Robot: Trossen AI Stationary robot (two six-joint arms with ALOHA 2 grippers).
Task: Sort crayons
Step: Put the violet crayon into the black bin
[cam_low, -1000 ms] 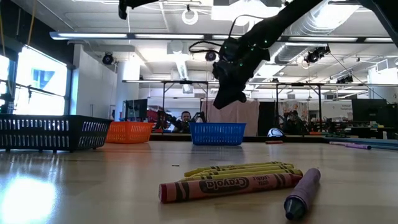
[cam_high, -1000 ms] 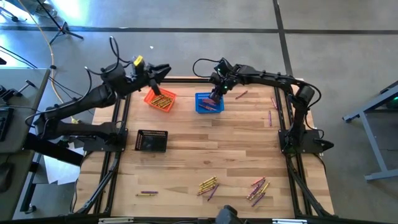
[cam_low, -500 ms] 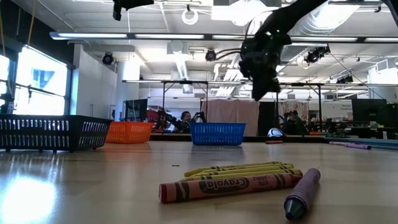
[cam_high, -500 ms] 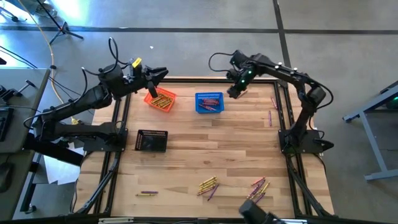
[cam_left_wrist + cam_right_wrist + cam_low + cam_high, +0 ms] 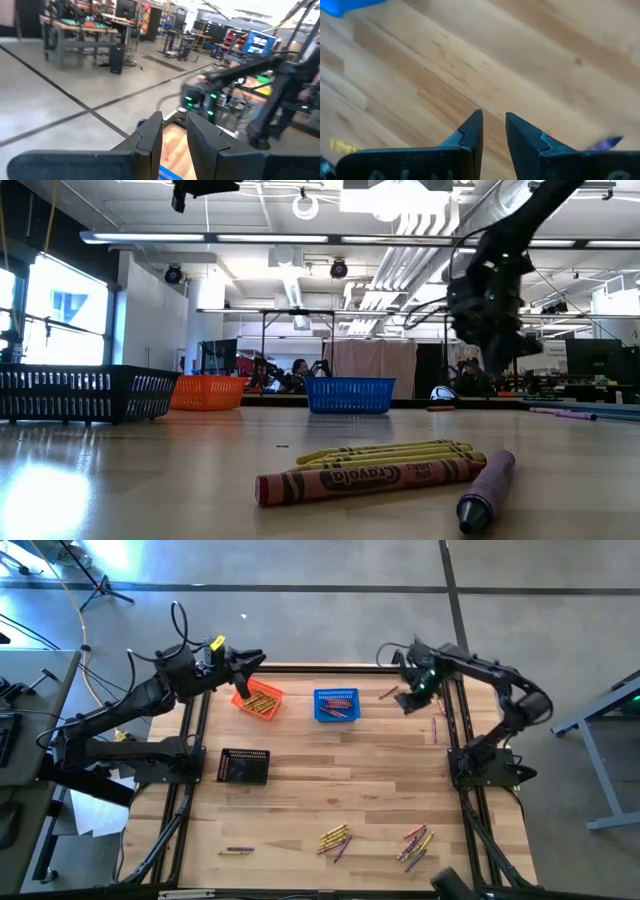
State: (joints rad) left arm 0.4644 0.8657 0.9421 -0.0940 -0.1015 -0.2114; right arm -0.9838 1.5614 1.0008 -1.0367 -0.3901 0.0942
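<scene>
Right gripper [image 5: 407,703]: hangs over the far right part of the table, past the blue basket [image 5: 337,705]; its fingers [image 5: 470,131] stand a narrow gap apart with only bare wood between them, so it holds nothing.
Nearest crayon: a dark red one [image 5: 388,692] lies on the wood just beside this gripper, toward the blue basket and the far edge, long axis slanting across the boards.
Other crayons near it: a few purple ones [image 5: 436,726] lie along the right rail, close on the gripper's other side.
Nearer arm: the right one by far.
Left gripper [image 5: 255,659]: waits raised beyond the orange basket [image 5: 257,700] at the far left, fingers [image 5: 150,137] slightly parted and empty.
Rest of the crayons: clusters [image 5: 334,837] sit near the front edge, well apart from both grippers; yellow ones fill the orange basket.
Black basket [image 5: 244,766]: stands alone on the left side.
Room to move: open wood around the dark red crayon; I'd judge the far edge and right rail the only things to mind.
</scene>
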